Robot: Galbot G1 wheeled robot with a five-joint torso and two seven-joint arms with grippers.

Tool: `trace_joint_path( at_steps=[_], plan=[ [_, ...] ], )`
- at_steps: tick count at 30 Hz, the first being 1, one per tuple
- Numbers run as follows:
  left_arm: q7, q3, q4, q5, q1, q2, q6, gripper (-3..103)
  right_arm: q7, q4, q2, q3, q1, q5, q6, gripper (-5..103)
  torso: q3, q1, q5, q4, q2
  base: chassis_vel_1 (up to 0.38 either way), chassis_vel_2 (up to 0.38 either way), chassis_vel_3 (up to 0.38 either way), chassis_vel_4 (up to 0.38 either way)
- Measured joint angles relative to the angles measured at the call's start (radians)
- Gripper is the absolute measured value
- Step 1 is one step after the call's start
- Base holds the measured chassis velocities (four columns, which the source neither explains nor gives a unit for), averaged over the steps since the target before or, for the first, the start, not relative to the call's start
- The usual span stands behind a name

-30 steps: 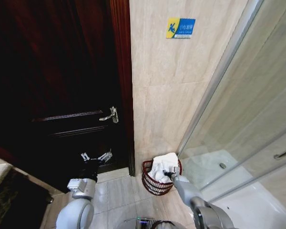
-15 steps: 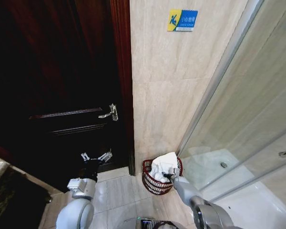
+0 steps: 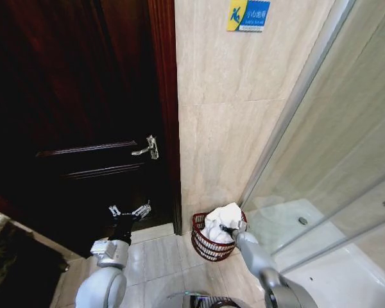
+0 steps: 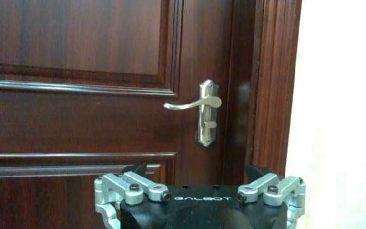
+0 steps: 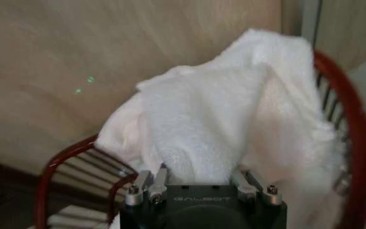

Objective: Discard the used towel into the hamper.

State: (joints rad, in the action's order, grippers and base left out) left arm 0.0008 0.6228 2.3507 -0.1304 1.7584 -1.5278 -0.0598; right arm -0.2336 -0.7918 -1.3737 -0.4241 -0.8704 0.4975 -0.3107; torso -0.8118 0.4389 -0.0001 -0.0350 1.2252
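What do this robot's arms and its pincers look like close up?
The arms are smooth, rounded, pale silver-grey shells. The left gripper has a black body with "GALBOT" in pale letters and silver metal finger mounts held by dark bolts. The right gripper has the same black block, lettering and silver bolted parts.

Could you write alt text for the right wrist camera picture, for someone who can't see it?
A crumpled white towel is heaped in a round reddish-brown wire hamper standing against a beige wall. Part of it rises above the rim. The robot's right tool sits right against the towel at its near side.
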Motion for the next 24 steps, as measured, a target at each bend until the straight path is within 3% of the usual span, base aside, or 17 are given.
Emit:
trace_joint_path(
  at_steps=[2, 4, 5, 8, 13, 15, 17, 20, 24],
  plan=[
    [0.000, 0.000, 0.000, 0.000, 0.000, 0.000, 0.000, 100, 0.029, -0.189, 0.048, 0.039, -0.097, 0.052, -0.042, 51, 0.000, 0.000, 0.0005, -0.0001, 0.000, 0.000, 0.000, 0.000, 0.000],
    [0.000, 0.000, 0.000, 0.000, 0.000, 0.000, 0.000, 100, 0.037, -0.243, 0.062, 0.046, -0.124, 0.059, -0.050, 51, 0.000, 0.000, 0.0003, -0.0003, 0.000, 0.000, 0.000, 0.000, 0.000],
    [0.000, 0.000, 0.000, 0.000, 0.000, 0.000, 0.000, 100, 0.043, -0.334, 0.084, 0.056, -0.171, 0.061, -0.056, 62, -0.001, 0.000, 0.0000, -0.0004, 0.002, 0.000, 0.000, 0.000, 0.000],
    [0.000, 0.000, 0.000, 0.000, 0.000, 0.000, 0.000, 100, 0.046, -0.426, 0.103, 0.053, -0.224, 0.041, -0.052, 73, -0.001, 0.001, 0.0002, -0.0007, 0.003, 0.000, 0.000, 0.000, 0.000],
    [0.000, 0.000, 0.000, 0.000, 0.000, 0.000, 0.000, 100, 0.015, -0.469, 0.116, 0.030, -0.251, -0.054, 0.059, 89, -0.003, 0.002, 0.0000, -0.0004, 0.005, 0.000, 0.000, 0.000, 0.000],
    [0.000, 0.000, 0.000, 0.000, 0.000, 0.000, 0.000, 100, -0.023, -0.374, 0.112, 0.018, -0.196, -0.129, 0.150, 98, -0.003, 0.003, -0.0005, -0.0008, 0.007, 0.000, 0.000, 0.000, 0.000],
    [0.000, 0.000, 0.000, 0.000, 0.000, 0.000, 0.000, 100, -0.027, -0.350, 0.109, 0.017, -0.184, -0.136, 0.161, 98, -0.004, 0.003, -0.0005, -0.0008, 0.007, 0.000, 0.000, 0.000, 0.000],
    [0.000, 0.000, 0.000, 0.000, 0.000, 0.000, 0.000, 100, -0.077, -0.081, 0.048, 0.011, -0.071, -0.192, 0.269, 100, -0.005, 0.004, 0.0001, -0.0005, 0.008, 0.000, 0.000, 0.000, 0.000],
    [0.000, 0.000, 0.000, 0.000, 0.000, 0.000, 0.000, 100, -0.094, 0.123, -0.028, -0.011, 0.015, -0.237, 0.347, 100, -0.005, 0.004, 0.0002, -0.0011, 0.009, 0.000, 0.000, 0.000, 0.000]
  ],
)
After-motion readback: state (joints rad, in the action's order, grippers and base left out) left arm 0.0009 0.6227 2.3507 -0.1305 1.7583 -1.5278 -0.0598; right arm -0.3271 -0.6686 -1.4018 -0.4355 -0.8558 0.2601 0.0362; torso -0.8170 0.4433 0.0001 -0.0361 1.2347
